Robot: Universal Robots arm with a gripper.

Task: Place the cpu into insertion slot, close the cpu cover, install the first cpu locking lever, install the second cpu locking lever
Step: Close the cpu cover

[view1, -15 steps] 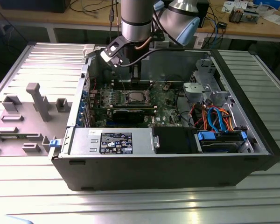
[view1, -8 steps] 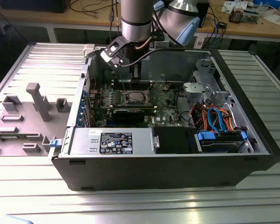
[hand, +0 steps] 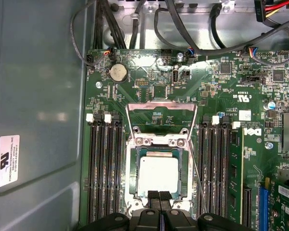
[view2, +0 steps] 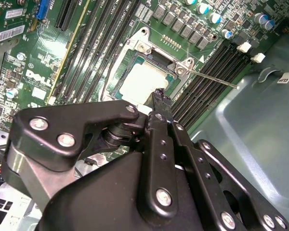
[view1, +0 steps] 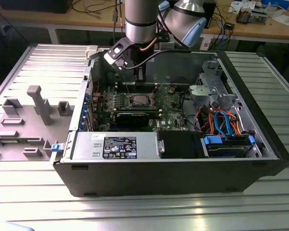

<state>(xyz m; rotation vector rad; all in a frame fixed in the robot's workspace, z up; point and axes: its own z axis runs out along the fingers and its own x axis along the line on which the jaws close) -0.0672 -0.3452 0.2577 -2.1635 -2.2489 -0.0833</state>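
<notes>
The cpu (hand: pixel 157 174) is sitting flat in the insertion slot (hand: pixel 131 183), so closing the cpu cover (hand: pixel 161 104) is the step in hand (it's standing open, hinged up). The gripper (hand: pixel 159 196) is hovering near the chip, jaws together and empty, at 12 o'clock from it in the exterior view. Closing, I'd judge, calls for tipping that frame squarely down.

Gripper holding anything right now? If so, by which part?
Nothing held, as far as shows. The gripper has its fingers shut together with nothing between them, tips at the edge of the insertion slot, where the cpu sits.
</notes>
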